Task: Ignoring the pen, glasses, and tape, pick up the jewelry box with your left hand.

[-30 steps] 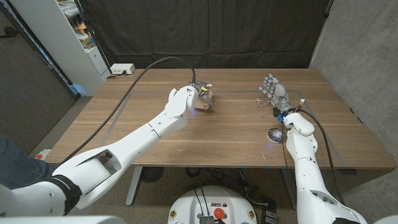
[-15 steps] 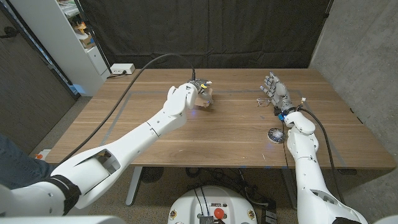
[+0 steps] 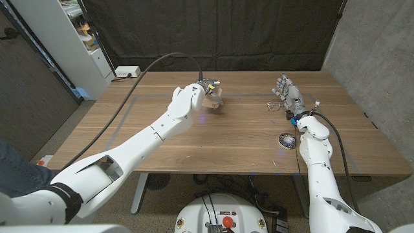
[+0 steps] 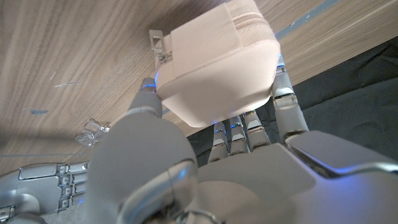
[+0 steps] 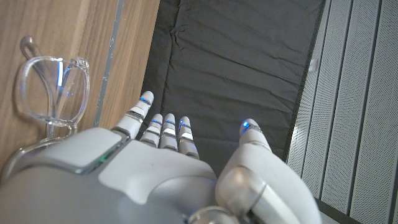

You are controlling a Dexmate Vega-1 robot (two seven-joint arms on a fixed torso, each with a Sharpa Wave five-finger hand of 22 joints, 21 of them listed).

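Gripping the pale jewelry box (image 4: 214, 65), the left hand (image 3: 206, 94) clamps around it — right hand (image 3: 286, 96) beside the glasses (image 5: 46, 93), fingers apart, holding nothing.

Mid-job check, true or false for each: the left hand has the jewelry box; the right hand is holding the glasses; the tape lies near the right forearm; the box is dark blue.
1. The left hand grips the jewelry box: true.
2. The right hand holds the glasses: false, its fingers are apart and the glasses lie beside it.
3. The tape lies on the table near the right forearm: true.
4. The box is dark blue: false, it is pale beige.
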